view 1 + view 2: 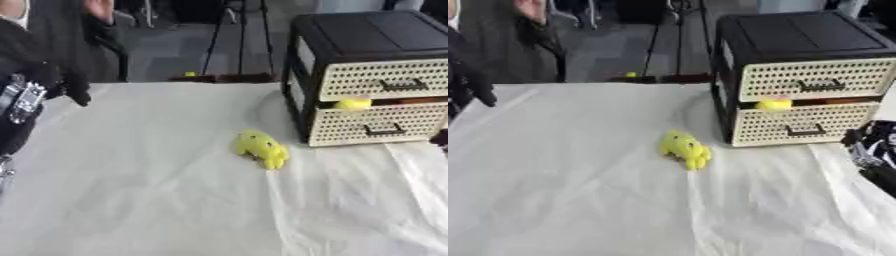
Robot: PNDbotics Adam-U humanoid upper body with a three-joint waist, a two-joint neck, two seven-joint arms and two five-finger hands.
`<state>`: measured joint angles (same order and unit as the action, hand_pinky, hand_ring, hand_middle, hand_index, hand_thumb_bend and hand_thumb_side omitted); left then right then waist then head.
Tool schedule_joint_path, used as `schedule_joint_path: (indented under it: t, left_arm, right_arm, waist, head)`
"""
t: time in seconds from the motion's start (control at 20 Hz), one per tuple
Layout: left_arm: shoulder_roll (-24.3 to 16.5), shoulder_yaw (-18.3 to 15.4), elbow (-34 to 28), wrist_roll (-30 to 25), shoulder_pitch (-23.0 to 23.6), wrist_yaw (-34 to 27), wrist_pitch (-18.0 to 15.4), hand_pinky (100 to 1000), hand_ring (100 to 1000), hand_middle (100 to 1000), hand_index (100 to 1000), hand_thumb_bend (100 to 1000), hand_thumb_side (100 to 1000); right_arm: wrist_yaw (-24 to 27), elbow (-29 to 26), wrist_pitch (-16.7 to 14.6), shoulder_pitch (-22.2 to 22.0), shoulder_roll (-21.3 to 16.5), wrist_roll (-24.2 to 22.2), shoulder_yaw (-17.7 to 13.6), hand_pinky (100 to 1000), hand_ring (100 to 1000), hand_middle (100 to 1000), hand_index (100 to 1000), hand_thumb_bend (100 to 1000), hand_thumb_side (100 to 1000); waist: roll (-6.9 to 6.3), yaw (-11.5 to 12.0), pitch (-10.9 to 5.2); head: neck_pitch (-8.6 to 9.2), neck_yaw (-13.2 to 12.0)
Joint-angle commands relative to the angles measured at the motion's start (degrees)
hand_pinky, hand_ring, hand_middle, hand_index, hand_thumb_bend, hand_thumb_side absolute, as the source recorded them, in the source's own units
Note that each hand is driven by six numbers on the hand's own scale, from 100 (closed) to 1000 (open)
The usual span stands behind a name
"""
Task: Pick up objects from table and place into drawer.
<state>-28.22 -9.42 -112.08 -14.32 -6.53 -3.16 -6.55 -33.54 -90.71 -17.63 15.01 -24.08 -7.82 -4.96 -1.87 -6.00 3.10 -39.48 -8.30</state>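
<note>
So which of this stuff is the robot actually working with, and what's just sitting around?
Part of the job:
- yellow toy on the table
- drawer unit
- yellow thing peeking from the drawer gap

Just lying about:
- white table cover
- small yellow object beyond the table's far edge

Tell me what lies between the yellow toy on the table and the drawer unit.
Nothing: only bare white table cover separates the yellow toy from the drawer unit, seen in the left eye view.

No writing, label, brand, number or sign can be read anywhere. The drawer unit (802,75) at the upper right of the frame shows only plain perforated fronts with dark handles, and the white table cover (157,190) carries no print.
</note>
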Motion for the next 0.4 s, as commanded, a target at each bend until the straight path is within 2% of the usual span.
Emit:
schedule_joint_path:
  t: [0.05, 0.4]
  left_arm:
    - [-0.9, -0.66, -0.82, 0.02, -0.25, 0.15, -0.18, 515, 515, 518, 684, 219, 922]
    - [-0.64, -0.6, -0.84, -0.02, 0.02, 0.31, -0.19, 514, 511, 514, 686, 212, 926]
  right_arm:
    - [1.07, -2.03, -0.03, 0.33, -0.87, 0.29, -0.69, 324, 499, 535, 605, 100, 953]
    - [1.63, -2.69, -0.36, 0.08, -0.41, 0.17, -0.69, 325, 499, 536, 605, 100, 949]
  waist:
    - [-0.02, -0.01, -0.39]
    - [-0.13, -0.22, -0.32]
  head:
    - [-0.29, -0.26]
    - [-0.6, -0.44]
